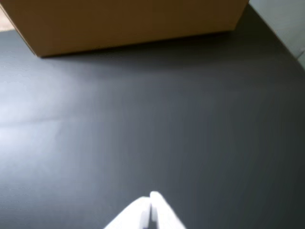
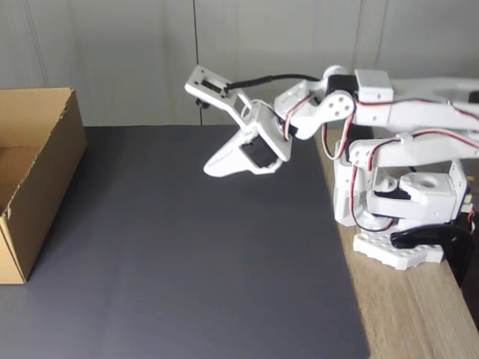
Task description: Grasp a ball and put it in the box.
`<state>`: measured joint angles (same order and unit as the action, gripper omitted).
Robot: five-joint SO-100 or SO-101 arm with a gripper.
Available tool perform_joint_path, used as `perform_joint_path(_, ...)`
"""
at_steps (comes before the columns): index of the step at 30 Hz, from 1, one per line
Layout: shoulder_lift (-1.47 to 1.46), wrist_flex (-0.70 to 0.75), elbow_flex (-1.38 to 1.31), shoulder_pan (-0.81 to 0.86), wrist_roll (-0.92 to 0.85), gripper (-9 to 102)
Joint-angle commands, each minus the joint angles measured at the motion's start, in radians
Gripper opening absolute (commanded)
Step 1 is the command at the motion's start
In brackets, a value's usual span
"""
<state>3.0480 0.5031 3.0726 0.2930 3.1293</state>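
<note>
Fixed view: the white arm is reaching leftward from its base, which is sitting on the bare wooden table at the right. The gripper is hanging in the air above the dark grey mat, its tips pointing roughly level and to the left, well apart from everything on the mat. The two fingers are lying pressed together with nothing between them (the tips are meeting in a single point). A black cable is running along the top of the arm to the wrist camera mount. The right end of the arm is being cut off by the picture edge.

The box is standing at the far left of the mat, open at the top; its left part is running out of frame, so only part of its inside is showing. What can be seen of the inside is bare cardboard.

Wrist view: the gripper is entering from the bottom edge, blurred, its fingers closed against each other with only a thin dark seam between them. The box is lying ahead across the top edge, its upper part being cropped away. The ball cannot be made out in either view; whether it is lying in the hidden part of the box cannot be told.
</note>
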Motion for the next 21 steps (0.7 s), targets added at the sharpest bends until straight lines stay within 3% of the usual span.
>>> perform_joint_path(1,0.080,0.075,0.021,0.009,-0.006,0)
perform_joint_path(11,0.081,0.086,0.074,-0.023,-0.014,0)
perform_joint_path(21,0.081,0.367,0.074,-0.051,-0.057,0)
